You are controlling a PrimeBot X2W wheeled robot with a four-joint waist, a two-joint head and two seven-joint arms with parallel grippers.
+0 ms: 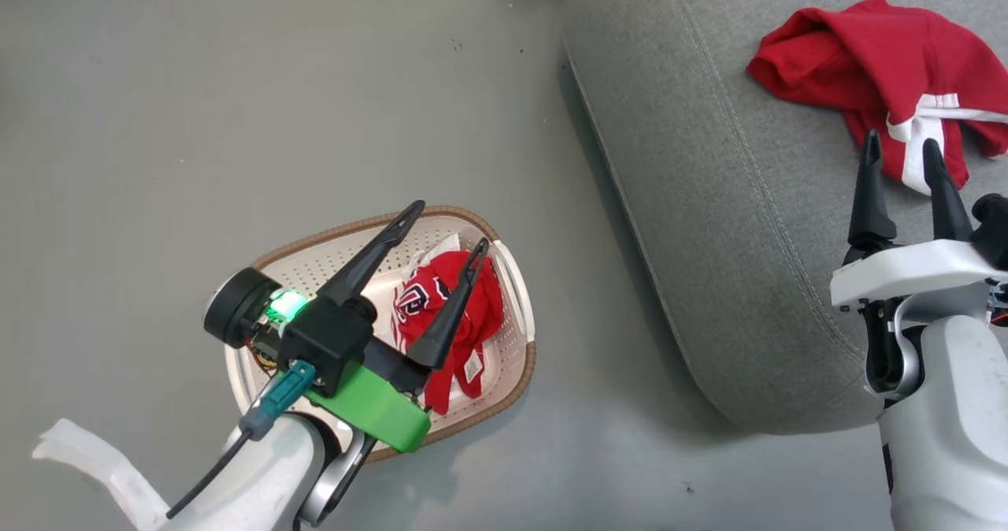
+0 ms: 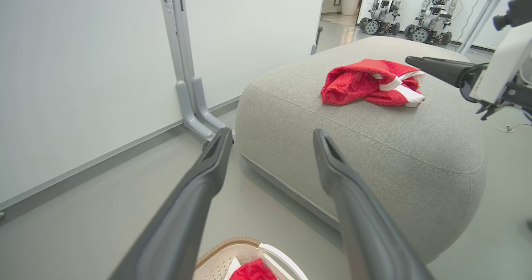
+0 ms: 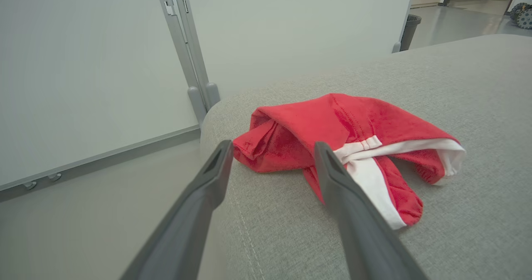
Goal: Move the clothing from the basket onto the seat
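Our right end effector [image 1: 902,149] is open and holds nothing. Its tips are over the near edge of the red garment [image 1: 858,58] on the seat [image 1: 709,168]. Our left end effector [image 1: 450,224], open and empty too, hangs over the jersey [image 1: 416,304] in the basket [image 1: 516,310] on the floor [image 1: 236,82].

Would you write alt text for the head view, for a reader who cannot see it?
A red garment lies on the grey seat by the open right gripper; the open left gripper hovers over a jersey in the basket.
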